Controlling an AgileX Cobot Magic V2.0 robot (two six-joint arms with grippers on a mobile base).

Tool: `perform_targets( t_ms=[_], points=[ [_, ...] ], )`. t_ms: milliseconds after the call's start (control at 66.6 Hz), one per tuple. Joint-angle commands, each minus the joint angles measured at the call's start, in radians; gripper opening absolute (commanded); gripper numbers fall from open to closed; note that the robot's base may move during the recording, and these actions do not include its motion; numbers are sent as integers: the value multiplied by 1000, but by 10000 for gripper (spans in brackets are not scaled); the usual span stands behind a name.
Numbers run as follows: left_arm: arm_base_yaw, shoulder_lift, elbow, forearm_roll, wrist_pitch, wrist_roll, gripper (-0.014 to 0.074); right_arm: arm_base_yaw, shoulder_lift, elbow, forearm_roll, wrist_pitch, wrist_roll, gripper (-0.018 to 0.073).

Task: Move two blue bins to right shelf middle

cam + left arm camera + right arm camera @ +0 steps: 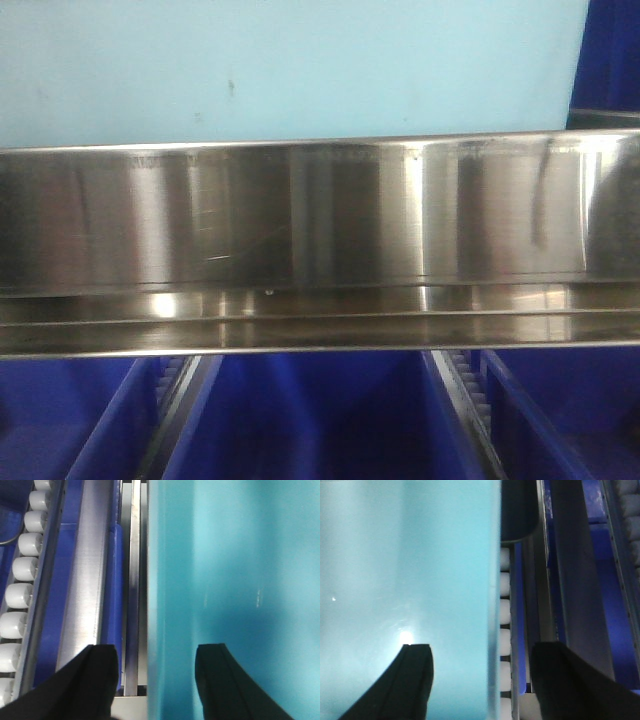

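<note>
**Hovering wide open, nothing grasped**

The left gripper (157, 655) and right gripper (482, 652) each have their black fingers spread wide with an edge of the pale-cyan bin between them. Each straddles a side edge of that smooth bin, above a brushed steel shelf beam (320, 215). That open stance probably suits a reach for a bin's rim. The blue bins (310, 420), glossy moulded plastic with slanted walls, sit side by side just under the beam in the front view. Tracks of white cylindrical rollers (22, 567) run alongside them, presumably so loads can slide. Which shelf level this is cannot be told.
</note>
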Motion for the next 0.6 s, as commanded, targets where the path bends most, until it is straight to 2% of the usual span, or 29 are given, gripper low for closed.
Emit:
perform_targets(
  t_ms=[0, 150, 315, 495, 586],
  points=[
    [-3, -4, -5, -22, 2, -4, 277, -11, -4, 2, 11, -2, -14, 316],
    [-1, -4, 27, -33, 2, -4, 277, -11, -4, 65, 53, -2, -14, 316],
    [47, -4, 75, -79, 2, 7, 277, -11, -3, 94, 65, -2, -14, 316],
    [115, -4, 124, -211, 2, 86, 277, -11, -3, 130, 69, -2, -14, 316],
    [115, -4, 138, -220, 2, 90, 277, -11, -3, 139, 69, -2, -14, 316]
  ],
)
